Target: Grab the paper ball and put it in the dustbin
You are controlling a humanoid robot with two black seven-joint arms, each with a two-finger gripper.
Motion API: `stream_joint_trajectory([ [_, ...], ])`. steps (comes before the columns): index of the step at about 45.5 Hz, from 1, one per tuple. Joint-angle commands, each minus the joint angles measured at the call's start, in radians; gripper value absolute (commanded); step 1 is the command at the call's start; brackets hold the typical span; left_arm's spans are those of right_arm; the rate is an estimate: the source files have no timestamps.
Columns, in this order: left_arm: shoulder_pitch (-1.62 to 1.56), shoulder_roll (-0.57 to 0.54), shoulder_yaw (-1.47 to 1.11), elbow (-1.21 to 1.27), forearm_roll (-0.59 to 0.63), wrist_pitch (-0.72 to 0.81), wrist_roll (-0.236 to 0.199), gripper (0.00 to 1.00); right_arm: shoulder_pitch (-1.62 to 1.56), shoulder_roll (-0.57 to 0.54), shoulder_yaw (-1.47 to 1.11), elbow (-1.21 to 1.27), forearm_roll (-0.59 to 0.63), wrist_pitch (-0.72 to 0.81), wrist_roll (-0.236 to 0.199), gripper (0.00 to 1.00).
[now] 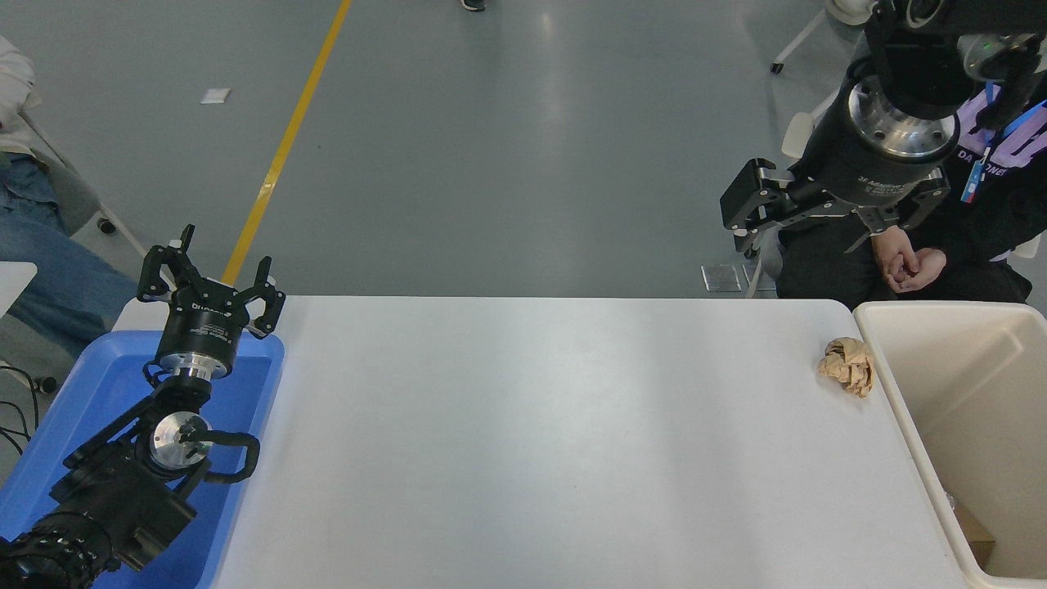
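Below the right gripper [748,217], and a little to its right, sits the paper ball [848,366] on the white table [523,442]. The ball seems to touch the outside wall of the dustbin [887,372], or lies just beside it. The right gripper hangs high above the table's far edge with its fingers spread apart and nothing in them.

Things could go wrong here, I think. The ball is so close to the bin wall that a finger coming down could bump the rim. Then the gripper may push the ball away or miss it. The ball is lumpy and light, so it could roll off the near table edge if it gets nudged. A person's hands [906,266] rest just right of the gripper, close under the arm, so a wide swing could come near them.

Now the count, big things first: one table, one dustbin, one blue tray [98,384], two grippers, one paper ball. The left gripper [214,274] is parked far off to the left over the tray, with its fingers apart and empty.
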Motion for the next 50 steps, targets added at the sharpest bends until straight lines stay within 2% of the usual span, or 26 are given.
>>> stream_joint_trajectory([
  [1,-0.001,0.000,0.002,0.000,0.001,0.000,0.000,0.99,-0.004,0.002,0.000,0.000,0.000,0.000,0.000,1.00],
  [50,-0.001,0.000,0.002,0.000,0.000,0.000,0.000,0.99,-0.008,-0.003,0.000,0.000,0.001,0.000,0.000,1.00],
])
